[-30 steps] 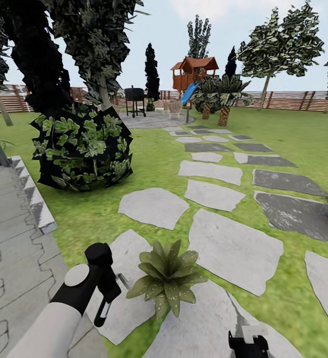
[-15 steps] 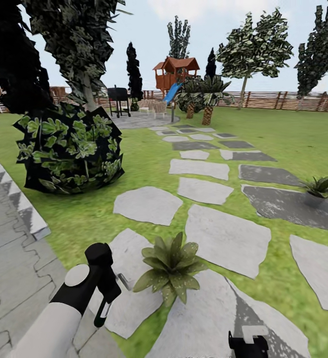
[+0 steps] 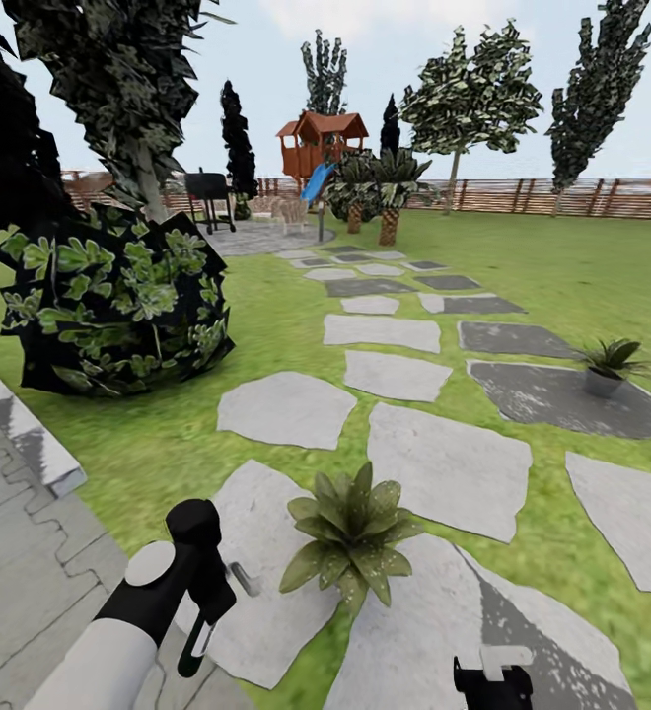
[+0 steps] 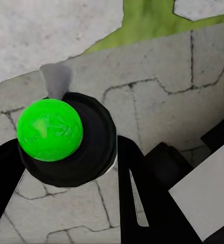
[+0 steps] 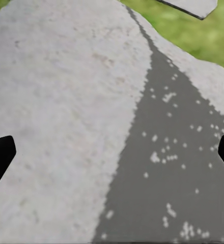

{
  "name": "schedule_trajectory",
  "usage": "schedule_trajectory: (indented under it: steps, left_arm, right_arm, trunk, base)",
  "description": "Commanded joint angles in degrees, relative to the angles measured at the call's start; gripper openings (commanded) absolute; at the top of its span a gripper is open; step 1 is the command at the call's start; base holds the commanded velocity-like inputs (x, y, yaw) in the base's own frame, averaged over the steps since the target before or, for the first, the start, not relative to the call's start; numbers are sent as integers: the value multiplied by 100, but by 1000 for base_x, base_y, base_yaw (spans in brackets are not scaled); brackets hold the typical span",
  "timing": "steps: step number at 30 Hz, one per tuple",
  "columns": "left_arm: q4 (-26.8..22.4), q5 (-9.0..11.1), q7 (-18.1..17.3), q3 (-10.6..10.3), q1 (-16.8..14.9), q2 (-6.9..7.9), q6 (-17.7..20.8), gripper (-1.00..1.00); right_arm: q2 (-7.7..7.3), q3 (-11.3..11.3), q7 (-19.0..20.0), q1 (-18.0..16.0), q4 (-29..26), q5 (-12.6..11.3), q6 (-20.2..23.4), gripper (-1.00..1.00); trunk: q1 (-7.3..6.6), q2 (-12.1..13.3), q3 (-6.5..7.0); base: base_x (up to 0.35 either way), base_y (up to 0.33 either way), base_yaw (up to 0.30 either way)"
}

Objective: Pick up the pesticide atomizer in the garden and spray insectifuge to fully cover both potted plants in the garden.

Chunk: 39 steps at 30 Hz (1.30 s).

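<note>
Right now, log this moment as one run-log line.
left claw: shut on pesticide atomizer | right claw: open | near potted plant: ahead on stepping stone | far potted plant: right

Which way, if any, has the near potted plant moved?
No. The near potted plant sits at the same stepping stone's edge as before; the camera turned, not the plant.

pesticide atomizer: dark body, bright green round part on it, grey nozzle sticking out; clamped between black fingers of left tool, hanging over paving and stone edge. near potted plant: low rosette, pointed speckled green leaves, pot hidden, at junction of pale stepping stones, just beside left tool. far potted plant: small rosette, grey pot, upright on dark stone at lawn's right side.
</note>
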Motion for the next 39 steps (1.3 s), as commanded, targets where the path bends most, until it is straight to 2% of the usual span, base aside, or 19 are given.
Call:
schedule_trajectory:
  steps: [1, 3, 6, 9, 15, 22, 27, 39]
  left_arm:
    - [-6, -55, -57, -1, 4, 1, 61, -100]
    - [-21, -60, 6, 49, 10, 2, 61, -100]
    - [-13, -56, 324, 249, 14, -11, 61, -100]
    - [-4, -47, 488, 304, 17, -15, 61, -100]
    - [2, -38, 508, 311, 52, -32, 61, -100]
    - [-3, -32, 517, 308, 224, -75, 61, -100]
    - [-14, 117, 517, 318, 228, -32, 53, -100]
    - [-7, 156, 517, 334, 229, -13, 61, -100]
  right_arm:
    - [1, -41, -22, -5, 10, 60, -16, 100]
    - [1, -40, -22, -5, 10, 60, -12, 100]
    - [2, -41, -22, -2, 8, 61, -15, 100]
    - [8, -41, -22, -4, 6, 61, -19, 100]
    - [9, -41, -24, -6, 9, 60, -14, 100]
    - [9, -41, -28, -2, 11, 61, -17, 100]
    - [10, -41, -28, -4, 11, 61, -15, 100]
    - [10, -38, -28, -5, 11, 67, -16, 100]
  trunk:
    - [-1, -2, -5]
    - [-1, -2, -5]
    - [-1, -2, -5]
    - [-1, -2, -5]
    - [-1, -2, -5]
    - [-1, -2, -5]
    - [-1, -2, -5]
    - [-1, -2, -5]
  base:
    - [34, 31, -264]
    - [10, 9, -264]
    - [2, 1, -92]
    - [44, 0, -11]
    - [277, 0, -32]
    - [106, 0, -238]
    - [2, 0, -261]
    - [-201, 215, -53]
